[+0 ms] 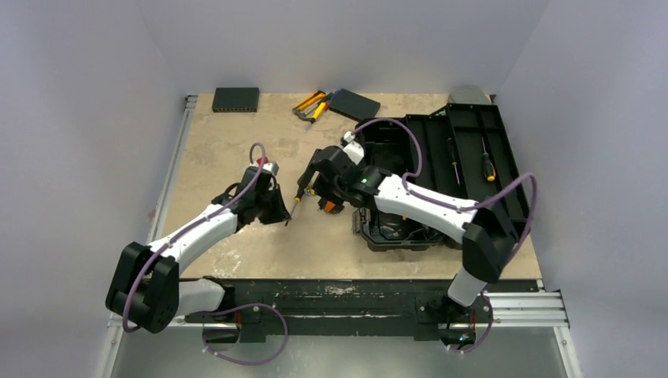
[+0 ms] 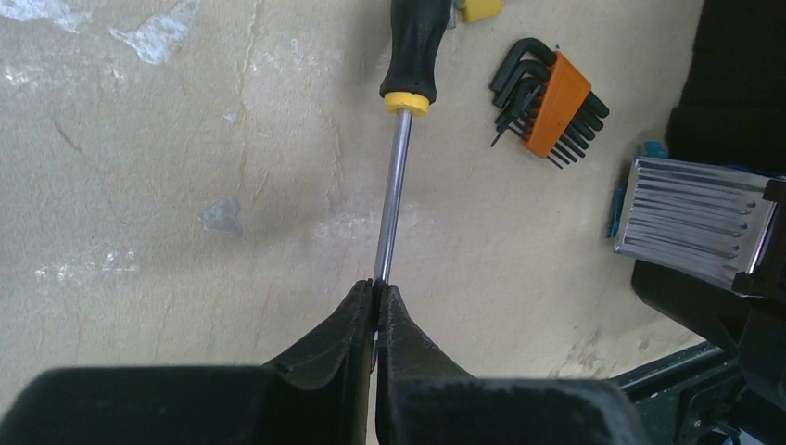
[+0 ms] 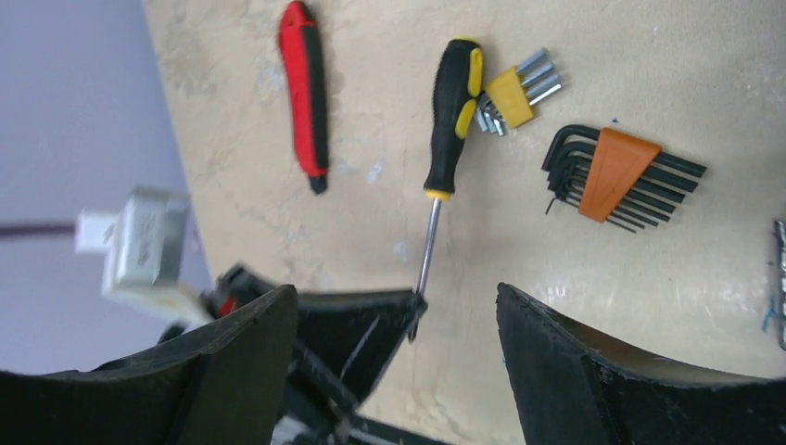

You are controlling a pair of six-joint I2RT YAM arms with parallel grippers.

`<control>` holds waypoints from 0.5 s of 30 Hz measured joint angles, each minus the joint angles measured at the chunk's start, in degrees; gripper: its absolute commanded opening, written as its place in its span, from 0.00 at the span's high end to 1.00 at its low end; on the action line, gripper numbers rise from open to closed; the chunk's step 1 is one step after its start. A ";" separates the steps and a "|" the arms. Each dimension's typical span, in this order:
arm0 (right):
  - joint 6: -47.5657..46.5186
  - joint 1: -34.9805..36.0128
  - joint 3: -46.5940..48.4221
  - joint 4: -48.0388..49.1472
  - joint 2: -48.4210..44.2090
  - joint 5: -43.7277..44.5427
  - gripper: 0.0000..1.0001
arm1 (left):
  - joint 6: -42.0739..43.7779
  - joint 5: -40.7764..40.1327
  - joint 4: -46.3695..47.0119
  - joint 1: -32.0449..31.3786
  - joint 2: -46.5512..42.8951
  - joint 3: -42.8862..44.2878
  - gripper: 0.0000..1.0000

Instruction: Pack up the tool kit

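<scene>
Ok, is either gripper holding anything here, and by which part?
The left gripper pinches the screwdriver by the tip end of its metal shaft; the right gripper is open and holds nothing.

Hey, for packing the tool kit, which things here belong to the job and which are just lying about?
Belongs: toolbox, screwdriver, orange hex-key set, yellow key set, red-handled knife, yellow-handled tools.

Lying about: black box at the far left, flat black case.

The screwdriver [image 2: 400, 139] runs off-frame, tip poking out past the left claw [image 2: 375, 289]. The right arm [image 1: 417, 205] hides part of the toolbox [image 1: 441, 150].
</scene>
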 measured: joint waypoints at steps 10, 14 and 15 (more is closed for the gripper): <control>6.14 -0.15 5.18 -1.73 16.28 -0.35 0.26 | -0.92 1.27 4.59 0.00 -3.32 -5.77 1.00; 6.34 -0.15 5.18 0.22 19.17 -2.34 0.26 | -0.87 2.60 5.29 -0.04 -3.85 -6.60 1.00; 6.32 -0.15 5.20 0.96 19.93 -3.02 0.26 | -0.85 2.86 5.31 -0.04 -4.07 -6.64 1.00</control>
